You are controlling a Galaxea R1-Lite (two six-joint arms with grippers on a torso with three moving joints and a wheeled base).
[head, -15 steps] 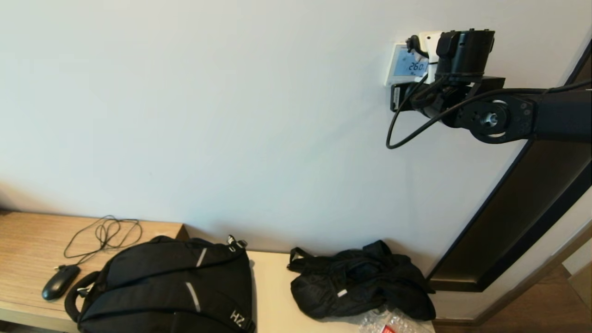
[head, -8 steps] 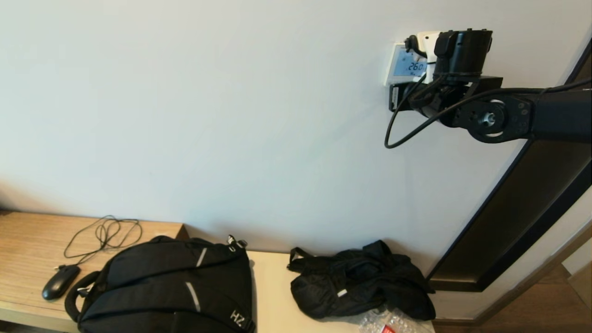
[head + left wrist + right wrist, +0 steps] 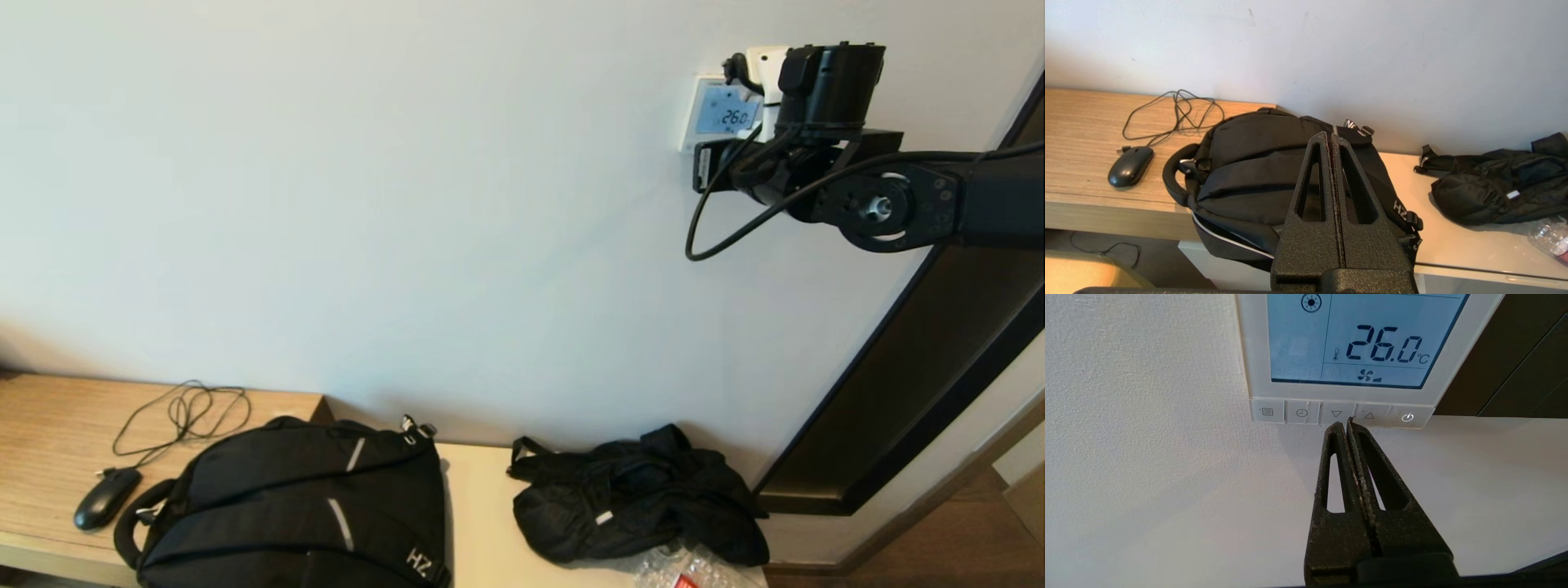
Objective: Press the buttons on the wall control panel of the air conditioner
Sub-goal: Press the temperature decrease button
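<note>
The white wall control panel (image 3: 717, 113) hangs high on the wall at the right, its pale blue screen (image 3: 1359, 339) reading 26.0 °C. The buttons (image 3: 1341, 413) run along its bottom edge. My right gripper (image 3: 1344, 423) is shut and empty, its tips at the lower edge of the button row between the down-arrow button (image 3: 1336, 413) and the up-arrow button (image 3: 1369, 415). In the head view the right wrist (image 3: 824, 90) covers the panel's right part and the gripper is hidden. My left gripper (image 3: 1329, 136) is shut and empty, parked above the black backpack (image 3: 1261, 163).
A wooden bench (image 3: 49, 433) below holds a black mouse (image 3: 106, 498) with its cable, and part of the backpack (image 3: 302, 506); a crumpled black bag (image 3: 637, 494) and some plastic wrap (image 3: 694, 567) lie on a cream-white surface beside it. A dark door frame (image 3: 914, 384) runs diagonally at the right. A loose cable (image 3: 718, 220) hangs under the right wrist.
My right arm has shifted slightly up and to the right along the wall, so more of the panel's screen shows. The left arm has not moved.
</note>
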